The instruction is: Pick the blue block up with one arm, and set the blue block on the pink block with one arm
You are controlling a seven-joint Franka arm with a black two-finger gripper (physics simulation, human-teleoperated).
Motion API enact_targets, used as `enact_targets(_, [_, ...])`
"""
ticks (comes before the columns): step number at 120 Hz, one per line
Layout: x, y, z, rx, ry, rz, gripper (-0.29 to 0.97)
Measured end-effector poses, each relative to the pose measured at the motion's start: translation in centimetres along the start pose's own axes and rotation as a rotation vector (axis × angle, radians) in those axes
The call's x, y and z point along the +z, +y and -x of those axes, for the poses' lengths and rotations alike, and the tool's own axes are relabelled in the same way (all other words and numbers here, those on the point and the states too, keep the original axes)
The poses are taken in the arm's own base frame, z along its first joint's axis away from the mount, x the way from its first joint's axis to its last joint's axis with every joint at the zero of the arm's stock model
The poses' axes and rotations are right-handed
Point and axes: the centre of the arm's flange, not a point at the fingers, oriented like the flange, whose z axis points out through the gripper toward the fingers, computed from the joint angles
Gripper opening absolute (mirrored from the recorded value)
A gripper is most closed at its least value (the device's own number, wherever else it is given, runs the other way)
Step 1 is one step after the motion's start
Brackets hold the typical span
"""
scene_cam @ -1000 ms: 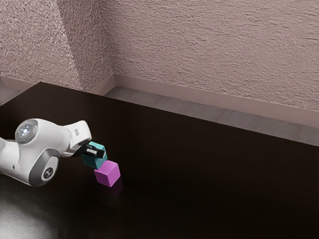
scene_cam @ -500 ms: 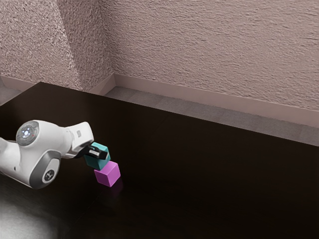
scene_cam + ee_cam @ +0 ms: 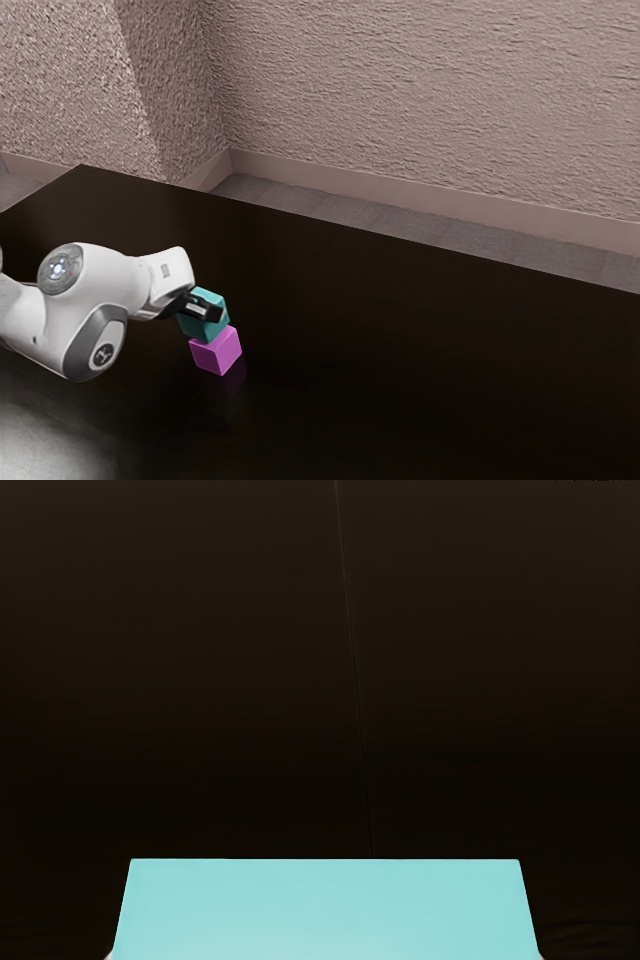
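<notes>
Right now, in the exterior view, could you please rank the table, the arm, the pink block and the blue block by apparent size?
1. table
2. arm
3. pink block and blue block: they look alike, and the fingers cover part of the blue block, so I will not rank them.

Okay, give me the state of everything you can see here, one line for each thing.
Blue block: gripped in the jaws, off the table, right above the pink block; contact with it unclear.
Pink block: resting on the table, not gripped, under the blue block.
Jaws: shut on the blue block.
Table: dark top, carrying the pink block.
</notes>
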Motion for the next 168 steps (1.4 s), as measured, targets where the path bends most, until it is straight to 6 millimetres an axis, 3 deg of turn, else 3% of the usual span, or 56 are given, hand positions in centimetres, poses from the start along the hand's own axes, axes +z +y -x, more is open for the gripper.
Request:
enact_targets(35, [0.0,1.8,-0.2,0.01,0.003,0.022,0.39])
enact_targets(143, [0.0,0.7,0.0,-0.01,0.015,0.007,0.39])
enact_targets(168, [-0.2,0.7,-0.2,-0.007,0.023,0.007,0.56])
